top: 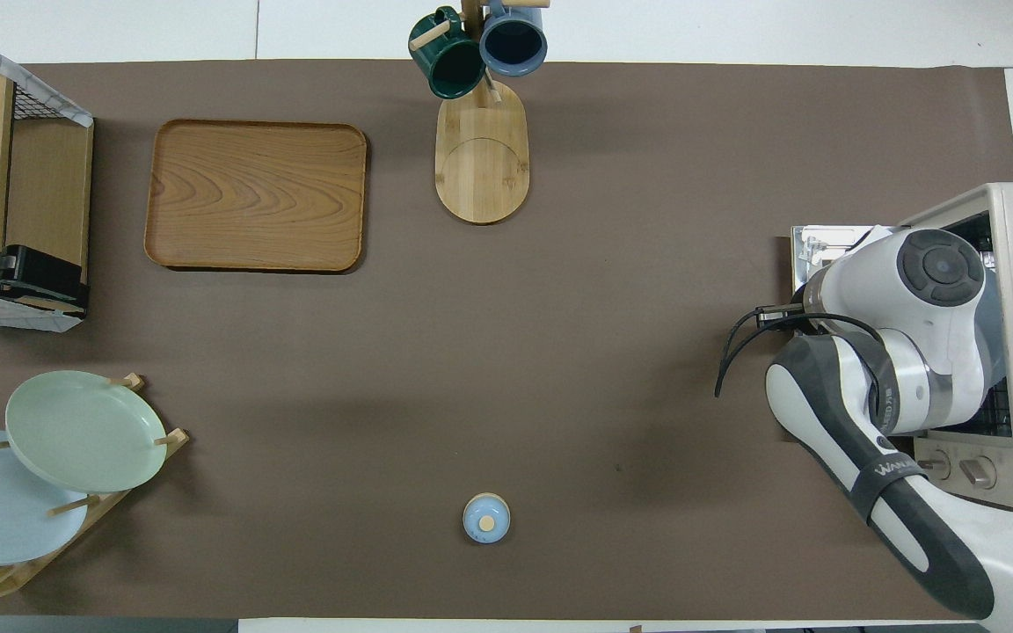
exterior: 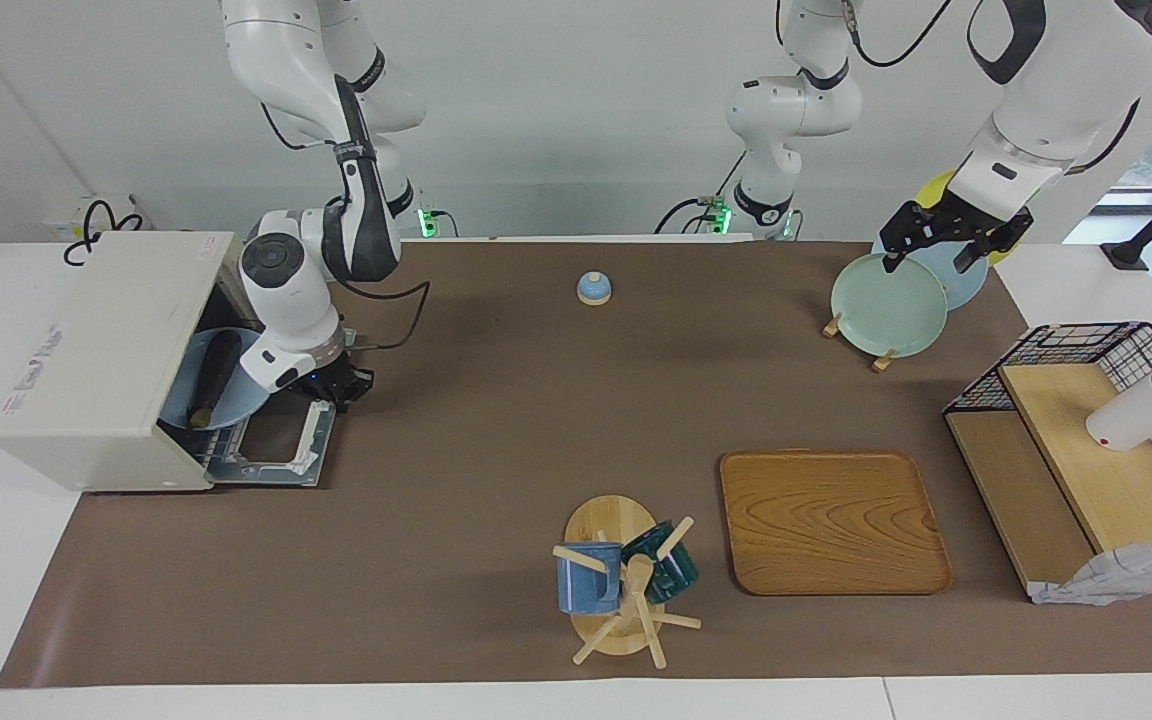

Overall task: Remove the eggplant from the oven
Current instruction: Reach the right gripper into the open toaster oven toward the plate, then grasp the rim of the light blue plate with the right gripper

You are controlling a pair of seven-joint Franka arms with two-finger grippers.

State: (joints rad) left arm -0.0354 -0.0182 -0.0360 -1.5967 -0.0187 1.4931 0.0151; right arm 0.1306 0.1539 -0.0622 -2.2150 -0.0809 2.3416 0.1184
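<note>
Off-white oven (exterior: pixel 101 360) at left of the facing view, door (exterior: pixel 271 455) folded flat.
Dark eggplant (exterior: pixel 213 377) lies on a blue plate (exterior: pixel 236 385) inside. Right gripper (exterior: pixel 334 388), fingers pinched together, sits at the door's outer edge. Left gripper (exterior: pixel 944 242) waits at upper right over the green plate (exterior: pixel 886 305), fingers spread wide, holding nothing.

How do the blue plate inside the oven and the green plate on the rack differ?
The blue plate lies inside the open oven and carries the eggplant. The green plate leans upright on a wooden rack, carries nothing, and sits at the left arm's end of the table. Both are round.
</note>
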